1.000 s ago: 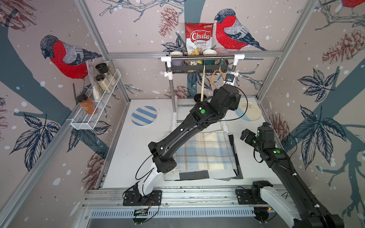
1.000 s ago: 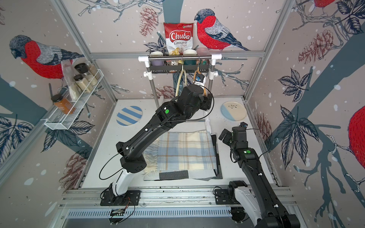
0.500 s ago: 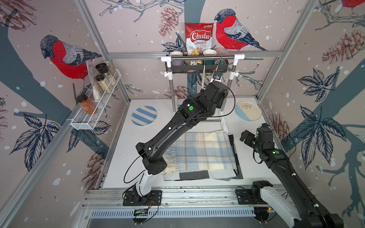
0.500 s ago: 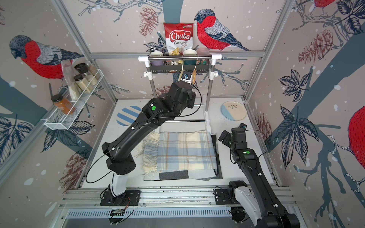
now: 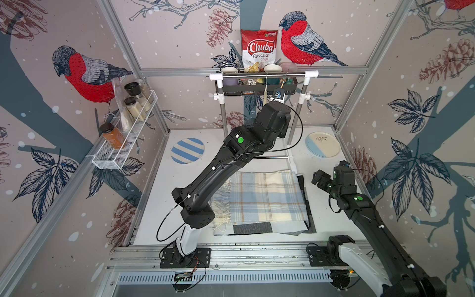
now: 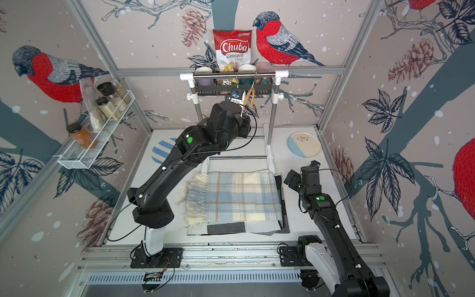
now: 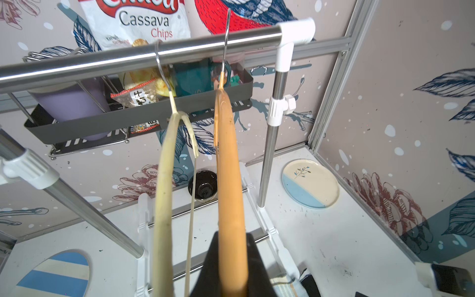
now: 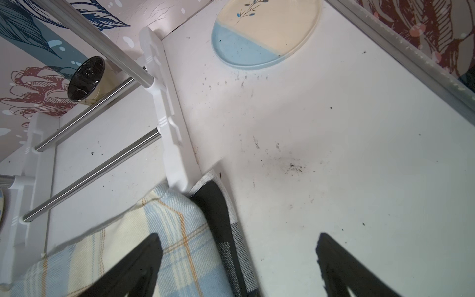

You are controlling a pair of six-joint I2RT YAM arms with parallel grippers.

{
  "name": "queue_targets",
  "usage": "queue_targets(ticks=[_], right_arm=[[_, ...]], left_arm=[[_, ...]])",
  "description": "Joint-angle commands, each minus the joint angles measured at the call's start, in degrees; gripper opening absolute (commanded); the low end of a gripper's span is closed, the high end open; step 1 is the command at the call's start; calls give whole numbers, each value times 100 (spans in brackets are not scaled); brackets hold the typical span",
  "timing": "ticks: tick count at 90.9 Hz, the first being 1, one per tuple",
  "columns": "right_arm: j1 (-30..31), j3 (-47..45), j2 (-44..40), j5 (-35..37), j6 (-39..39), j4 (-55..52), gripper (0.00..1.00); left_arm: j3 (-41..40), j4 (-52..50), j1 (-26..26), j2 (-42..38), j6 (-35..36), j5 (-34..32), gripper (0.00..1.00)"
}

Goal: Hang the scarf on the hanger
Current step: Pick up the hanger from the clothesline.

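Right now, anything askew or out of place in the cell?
The orange hanger looks slanted on the rail, unlike the pale hanger beside it: the left gripper is shut on it. The table has dark specks near the plate.

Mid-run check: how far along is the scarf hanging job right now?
Done: nothing hung; the scarf lies folded on the mat. In hand: the left gripper is shut on the orange hanger, whose hook sits over the rail. The right gripper is open, hovering over the scarf's edge. Left: bring hanger and scarf together, drape the scarf over it, and leave it hanging on the rail.
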Motion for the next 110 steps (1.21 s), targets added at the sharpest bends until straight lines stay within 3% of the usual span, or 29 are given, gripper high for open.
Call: queue_targets(ticks=[1, 25, 34, 50, 66, 82, 97, 110], right_arm=[[14, 18, 28, -35, -5, 144, 94], [14, 43, 36, -17, 4, 150, 94], [10, 57, 32, -11, 8, 121, 94], [11, 80, -41, -30, 20, 60, 94], [19, 238, -287, -209, 99, -159, 94], [155, 325, -616, -443, 316, -616, 90], [667, 140, -461, -690, 425, -825, 85], [1520, 73, -218, -830, 491, -564, 85]], left_arm=[[105, 450, 15, -111, 42, 182, 0], [186, 8, 15, -202, -376, 639, 0], [-354, -87, 11, -544, -586, 853, 0], [-3077, 1136, -220, -2072, -621, 1143, 0], [-5641, 2276, -692, -3778, -683, 590, 0], [-8630, 3425, -1131, -5308, -1325, 34, 0], [-10934, 5095, -1813, -5990, -1600, -1230, 0], [-12158, 6733, -2263, -5815, -1792, -1873, 0]])
